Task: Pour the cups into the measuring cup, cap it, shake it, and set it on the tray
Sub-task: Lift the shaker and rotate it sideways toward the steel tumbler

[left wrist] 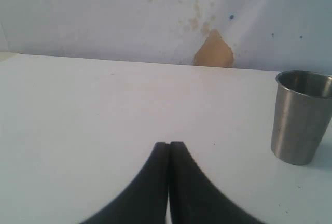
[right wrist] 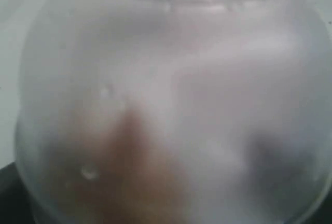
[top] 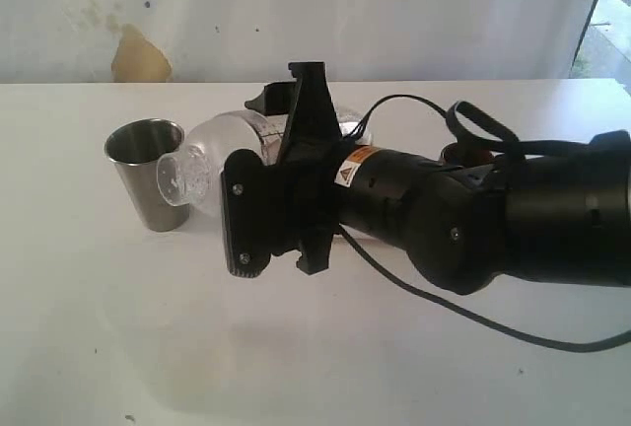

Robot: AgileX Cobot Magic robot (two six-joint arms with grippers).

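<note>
Two hands: left hand [left wrist: 169, 149] pinched shut (empty); right hand [top: 308, 165] clamps the clear, domed measuring cup [top: 215, 150].

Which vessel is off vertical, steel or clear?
The clear measuring cup: held sideways in the right hand, capped end toward the steel tumbler, which stands upright on the table.

The tumbler [top: 146, 175] is brushed stainless steel with a dull satin sheen. The measuring cup [top: 212, 150] is clear glossy plastic. The table [top: 296, 367] looks smooth matt white, and the arm casing [top: 424, 219] matt black plastic.
</note>
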